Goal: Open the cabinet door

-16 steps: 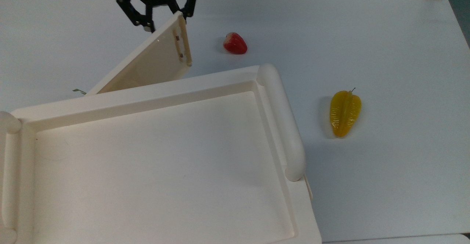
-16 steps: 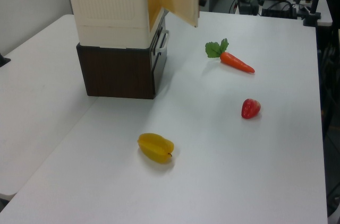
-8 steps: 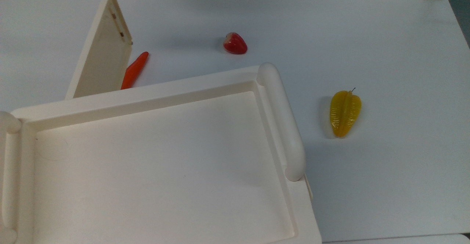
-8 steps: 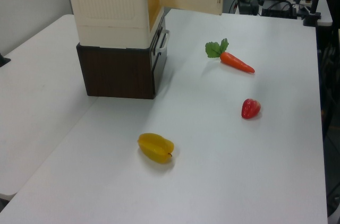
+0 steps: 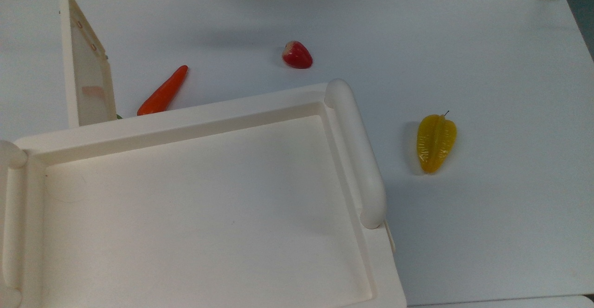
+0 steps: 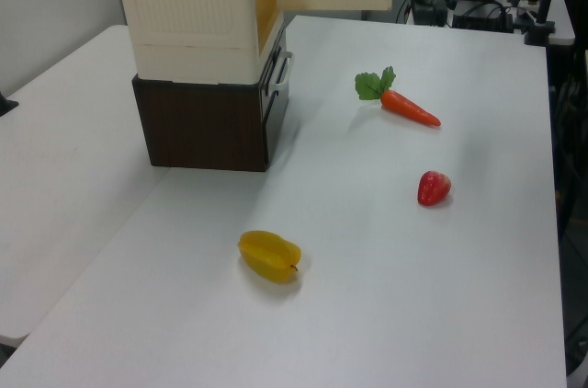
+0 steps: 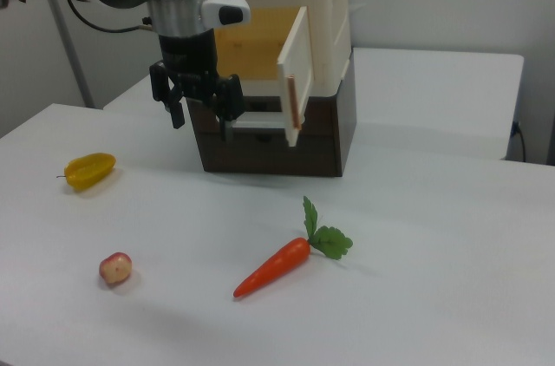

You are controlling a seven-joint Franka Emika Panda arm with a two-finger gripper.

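Your end effector hangs with fingers spread and nothing in them, just in front of the cabinet, because the cabinet door stands swung wide, clear of the carrot on the desk.

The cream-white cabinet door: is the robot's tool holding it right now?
No: in the right view the black tool hangs apart from the cream-white cabinet door, which stands swung open by itself.
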